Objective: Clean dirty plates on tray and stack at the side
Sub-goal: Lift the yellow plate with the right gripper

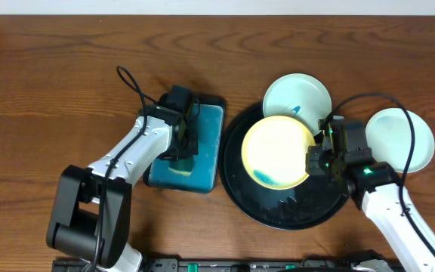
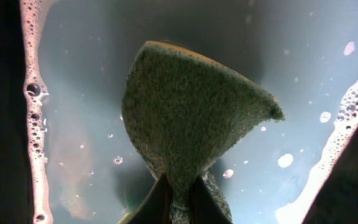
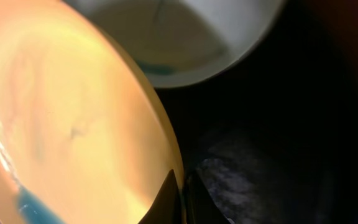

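Right gripper pinching yellow plate rim over black tray, left gripper clamped on sponge in teal tray

Left of my right fingers the yellow plate is blurred and runs off the edge; the pale plate beyond is cut off too. My left fingers hide the lower end of the sponge.

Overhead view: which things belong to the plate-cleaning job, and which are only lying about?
For the job: yellow plate in the right gripper; far mint plate; right mint plate; black tray; sponge in the left gripper; teal tray of soapy water.
Lying about: wooden table.
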`<state>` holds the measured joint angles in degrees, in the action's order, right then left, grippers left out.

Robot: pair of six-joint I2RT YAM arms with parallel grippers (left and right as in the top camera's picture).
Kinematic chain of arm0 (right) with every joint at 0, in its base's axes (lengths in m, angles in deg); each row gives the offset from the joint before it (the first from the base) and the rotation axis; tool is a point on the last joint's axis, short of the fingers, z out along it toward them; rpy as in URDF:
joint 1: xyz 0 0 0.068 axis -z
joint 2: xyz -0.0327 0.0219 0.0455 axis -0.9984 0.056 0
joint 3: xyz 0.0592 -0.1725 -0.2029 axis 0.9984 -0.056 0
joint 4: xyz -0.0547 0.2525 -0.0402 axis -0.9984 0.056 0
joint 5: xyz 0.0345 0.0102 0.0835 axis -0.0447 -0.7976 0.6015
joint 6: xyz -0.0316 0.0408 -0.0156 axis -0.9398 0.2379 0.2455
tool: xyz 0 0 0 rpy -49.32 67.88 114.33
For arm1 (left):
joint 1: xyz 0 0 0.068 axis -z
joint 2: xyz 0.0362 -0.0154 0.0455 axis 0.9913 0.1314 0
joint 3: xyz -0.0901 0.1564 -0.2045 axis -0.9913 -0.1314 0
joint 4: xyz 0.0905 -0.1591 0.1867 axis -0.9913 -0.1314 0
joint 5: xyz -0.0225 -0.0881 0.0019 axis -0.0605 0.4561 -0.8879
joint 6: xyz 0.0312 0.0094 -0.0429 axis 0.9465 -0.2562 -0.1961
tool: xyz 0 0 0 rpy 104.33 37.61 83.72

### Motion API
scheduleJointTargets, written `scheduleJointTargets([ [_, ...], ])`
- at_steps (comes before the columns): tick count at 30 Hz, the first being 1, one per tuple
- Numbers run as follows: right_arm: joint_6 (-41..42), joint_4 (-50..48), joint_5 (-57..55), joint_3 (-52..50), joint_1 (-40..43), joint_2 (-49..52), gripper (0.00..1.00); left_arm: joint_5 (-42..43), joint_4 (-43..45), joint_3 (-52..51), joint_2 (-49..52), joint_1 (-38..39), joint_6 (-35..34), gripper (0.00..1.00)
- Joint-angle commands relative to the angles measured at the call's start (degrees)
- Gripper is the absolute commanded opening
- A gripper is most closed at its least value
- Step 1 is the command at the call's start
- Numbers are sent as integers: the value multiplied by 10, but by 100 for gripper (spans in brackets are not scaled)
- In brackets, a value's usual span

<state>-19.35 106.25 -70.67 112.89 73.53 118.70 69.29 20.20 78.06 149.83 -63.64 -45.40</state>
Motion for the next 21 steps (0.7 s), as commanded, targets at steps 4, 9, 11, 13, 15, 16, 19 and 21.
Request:
scheduleJointTargets([
  [4, -51, 59, -127, 91, -8, -9, 1, -5, -1, 0, 1, -1, 9, 8],
  [9, -65, 105, -226, 130, -42, -9, 1, -5, -1, 0, 1, -1, 10, 8],
  [11, -98, 109, -273, 135, -70, -9, 1, -5, 0, 0, 1, -1, 9, 8],
  [13, -110, 109, -317, 135, -101, -9, 1, -5, 1, 0, 1, -1, 9, 8],
  [15, -111, 109, -361, 135, -133, -9, 1, -5, 1, 0, 1, -1, 10, 8],
  [16, -117, 108, -380, 135, -148, -9, 1, -5, 1, 0, 1, -1, 10, 8],
  [19, -158, 98, -449, 135, -201, -9, 1, -5, 1, 0, 1, -1, 10, 8],
  [21, -183, 90, -487, 135, -233, -9, 1, -5, 1, 0, 1, -1, 10, 8],
])
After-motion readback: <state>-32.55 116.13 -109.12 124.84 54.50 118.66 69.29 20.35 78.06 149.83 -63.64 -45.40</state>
